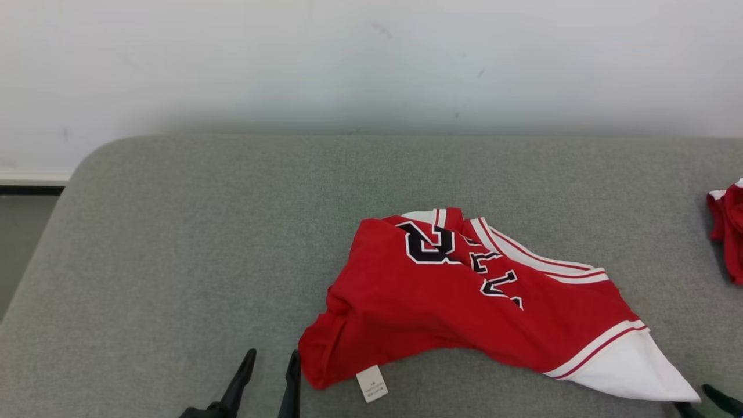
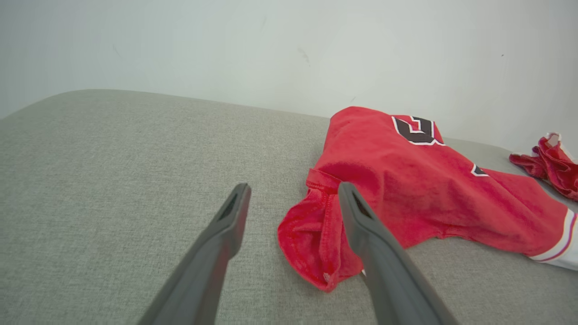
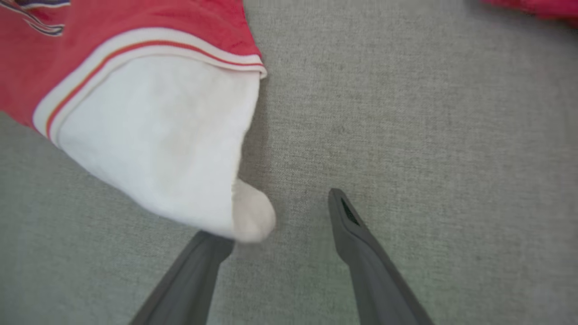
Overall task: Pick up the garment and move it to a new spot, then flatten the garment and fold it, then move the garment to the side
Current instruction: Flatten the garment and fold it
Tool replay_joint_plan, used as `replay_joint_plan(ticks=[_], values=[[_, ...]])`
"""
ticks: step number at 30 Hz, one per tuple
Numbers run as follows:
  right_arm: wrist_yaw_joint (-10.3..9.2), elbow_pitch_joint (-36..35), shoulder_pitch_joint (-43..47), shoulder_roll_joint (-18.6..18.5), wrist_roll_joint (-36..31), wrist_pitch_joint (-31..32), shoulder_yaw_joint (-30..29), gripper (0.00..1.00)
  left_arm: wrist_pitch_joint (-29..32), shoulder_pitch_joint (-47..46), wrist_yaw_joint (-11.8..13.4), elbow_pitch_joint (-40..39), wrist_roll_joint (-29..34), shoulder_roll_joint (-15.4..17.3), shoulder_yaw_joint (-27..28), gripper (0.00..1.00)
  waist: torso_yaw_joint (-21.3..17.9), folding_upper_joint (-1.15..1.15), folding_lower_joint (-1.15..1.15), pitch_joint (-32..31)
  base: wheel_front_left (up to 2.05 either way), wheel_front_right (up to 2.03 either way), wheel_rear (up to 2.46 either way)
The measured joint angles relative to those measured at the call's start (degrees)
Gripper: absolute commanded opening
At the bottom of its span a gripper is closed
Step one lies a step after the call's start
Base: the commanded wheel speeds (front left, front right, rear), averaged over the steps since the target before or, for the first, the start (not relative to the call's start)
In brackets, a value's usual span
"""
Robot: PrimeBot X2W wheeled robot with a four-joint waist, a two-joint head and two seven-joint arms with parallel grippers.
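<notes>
On the grey fabric-covered desk, right of centre and toward the near edge, a red jersey lies crumpled and partly spread. Black, white-edged lettering faces up near its far side. A white panel with red-and-white striped trim forms its near right corner, and a small white label sticks out at its near left hem.

Left end effector: fingers spread wide, holding nothing. It is raised above the desk just beside the bunched left end of the jersey, the right finger lying in front of the red cloth in the left wrist view.

Right end effector: fingers spread, gripping nothing. The tip of the white corner lies over the end of one finger, the other finger stands clear over bare desk.

A second red garment lies at the desk's right edge, well apart from the jersey
</notes>
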Motion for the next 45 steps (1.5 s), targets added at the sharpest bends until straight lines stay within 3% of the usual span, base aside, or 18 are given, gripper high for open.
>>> replay_joint_plan(ticks=[5, 9, 12, 15, 21, 25, 31, 35, 45], values=[[0.0, 1.3, 0.8, -1.8, -4.0, -4.0, -2.1, 1.0, 0.0, 1.4, 0.0, 0.0, 0.0, 0.0, 0.6, 1.0, -0.2, 0.0, 0.0, -2.1, 0.0, 0.0, 0.0], [0.0, 3.4, 2.4, -2.3, -8.7, -11.4, -6.7, 1.0, 0.0, 2.8, 0.0, -0.3, 0.0, 0.0, 1.3, 1.0, -0.3, 0.0, 0.0, -4.2, 0.0, 0.0, 0.0], [0.0, 4.8, 4.0, -0.7, -12.6, -14.1, -12.0, 1.0, 0.0, 3.9, 0.0, -0.5, 0.1, 0.0, 1.9, 1.0, -0.4, 0.0, 0.0, -5.7, 0.0, 0.0, 0.0], [0.0, 4.4, 6.3, 2.5, -17.7, -14.7, -19.3, 1.0, 0.0, 4.2, -0.2, -0.5, 0.6, 0.0, 2.5, 1.0, -0.3, 0.0, 0.0, -7.0, 0.0, 0.0, 0.0], [0.0, -5.0, 15.6, 13.0, -34.7, -14.9, -39.4, 1.0, 0.0, 5.3, -0.9, -0.6, 1.4, 0.0, 3.7, 1.0, 0.2, 0.0, -0.01, -9.0, 0.0, 0.0, 0.0], [0.0, -12.7, 20.9, 21.2, -44.8, -14.9, -46.0, 1.0, 0.0, 5.3, -1.5, -0.5, 2.2, 0.0, 4.3, 1.0, 0.6, 0.0, 0.0, -9.5, 0.0, 0.0, 0.0], [0.0, -18.1, 25.3, 28.5, -52.3, -14.9, -49.0, 1.0, 0.0, 6.5, -1.9, -0.3, 3.5, 0.0, 5.0, 1.0, 0.8, 0.0, 0.0, -10.3, 0.0, 0.0, 0.0], [0.0, -18.3, 26.5, 31.1, -54.3, -14.9, -49.5, 1.0, 0.0, 7.5, -2.0, 0.2, 3.9, 0.0, 5.7, 1.0, 0.8, 0.0, -0.01, -11.1, 0.0, 0.0, 0.0], [0.0, -15.9, 26.4, 33.0, -54.7, -14.9, -47.6, 1.0, 0.0, 8.6, -2.0, 1.1, 3.9, 0.0, 6.2, 1.0, -0.1, 0.0, -0.01, -12.8, 0.0, 0.0, 0.0]])
